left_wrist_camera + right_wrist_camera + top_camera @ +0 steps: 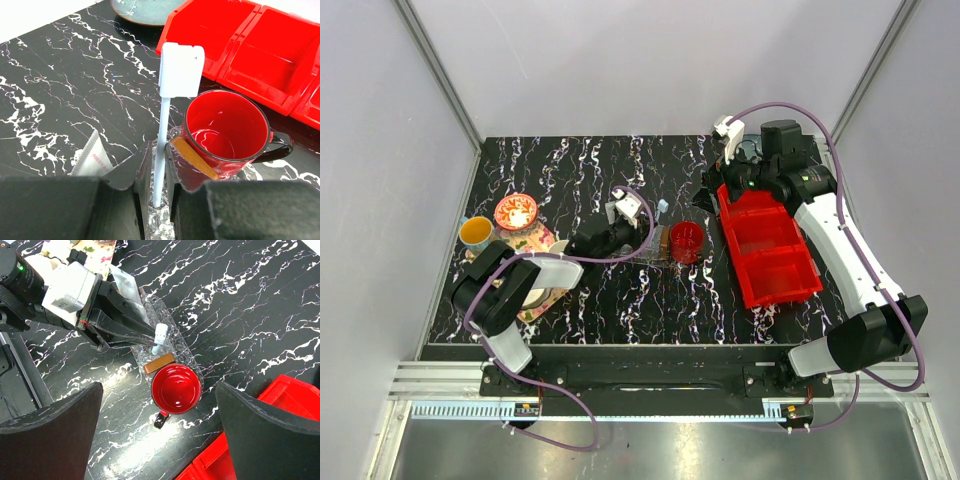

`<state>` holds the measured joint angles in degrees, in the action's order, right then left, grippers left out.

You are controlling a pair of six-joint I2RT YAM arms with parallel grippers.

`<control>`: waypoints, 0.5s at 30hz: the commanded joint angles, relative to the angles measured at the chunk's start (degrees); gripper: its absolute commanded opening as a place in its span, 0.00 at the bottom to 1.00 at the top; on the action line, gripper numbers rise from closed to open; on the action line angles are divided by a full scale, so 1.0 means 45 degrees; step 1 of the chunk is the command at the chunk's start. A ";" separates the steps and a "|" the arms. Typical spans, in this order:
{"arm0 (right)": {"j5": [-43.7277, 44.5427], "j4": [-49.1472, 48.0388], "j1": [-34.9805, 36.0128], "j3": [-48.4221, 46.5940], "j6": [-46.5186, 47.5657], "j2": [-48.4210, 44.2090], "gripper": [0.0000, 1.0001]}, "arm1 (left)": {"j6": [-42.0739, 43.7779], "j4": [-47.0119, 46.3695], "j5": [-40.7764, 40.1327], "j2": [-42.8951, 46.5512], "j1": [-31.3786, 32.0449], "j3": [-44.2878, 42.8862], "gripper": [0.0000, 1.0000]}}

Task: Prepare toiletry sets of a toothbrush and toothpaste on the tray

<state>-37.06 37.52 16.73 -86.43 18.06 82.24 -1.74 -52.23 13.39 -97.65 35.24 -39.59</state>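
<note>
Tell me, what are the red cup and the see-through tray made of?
The red mug looks like glazed ceramic: glossy, with bright reflections inside and a dark rim. The tray is probably clear hard plastic: the tabletop shows through its ribbed, glinting walls. Its brown handle looks wooden, but might be plastic.

Right gripper (159, 386): fingers spread wide, nothing held. Red mug (176, 388) sits directly beyond the gap. Just past it, the left gripper (149, 337) clamps the toothbrush (159, 334) over the clear tray (186, 347). The tray's brown handle (159, 363) lies just beside the mug rim.
</note>
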 commanded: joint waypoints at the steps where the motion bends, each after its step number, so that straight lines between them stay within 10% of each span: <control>1: -0.0202 -0.0408 -0.0085 -0.0168 0.0126 -0.0208 1.00 | -0.0102 -0.0503 -0.0123 -0.0039 0.0059 -0.0479 0.22; 15: -0.0202 -0.0408 -0.0085 -0.0148 0.0146 -0.0189 1.00 | -0.0122 -0.0445 -0.0240 0.0254 0.0059 -0.0381 0.33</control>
<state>-37.08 37.52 16.73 -86.43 18.06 82.24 -2.02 -52.21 13.37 -97.65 35.44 -39.79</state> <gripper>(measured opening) 0.994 0.320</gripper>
